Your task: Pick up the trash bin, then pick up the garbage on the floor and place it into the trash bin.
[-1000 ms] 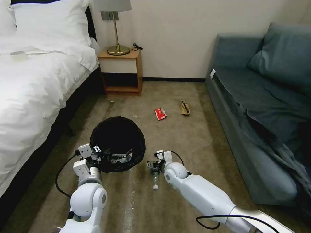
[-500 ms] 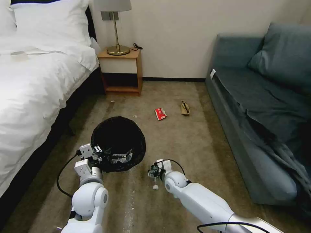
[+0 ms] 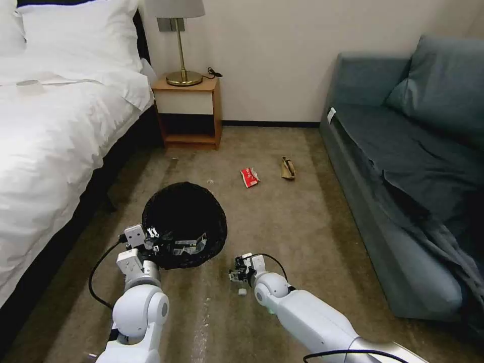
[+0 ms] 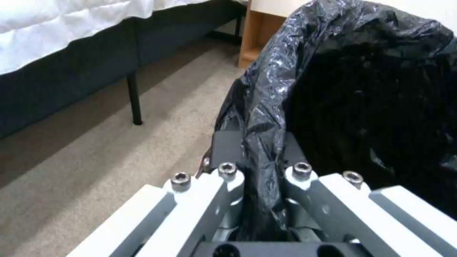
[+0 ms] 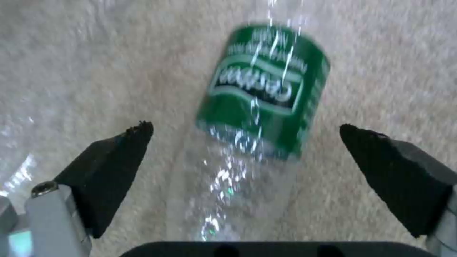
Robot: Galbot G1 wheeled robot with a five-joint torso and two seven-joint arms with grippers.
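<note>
Your left pincer (image 4: 259, 167) clamped on trash bin (image 3: 184, 222) rim; your right pincer (image 5: 245, 142) spread apart over bottle (image 5: 264, 92) on floor

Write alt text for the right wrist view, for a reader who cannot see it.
The right gripper is open, its two black fingertips spread on either side of a clear bottle with a green label lying on beige carpet. Neither fingertip touches the bottle, which lies in the gap between them.

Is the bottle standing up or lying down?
Lying down: the bottle rests on its side on the carpet, between the right gripper's open jaws.
</note>
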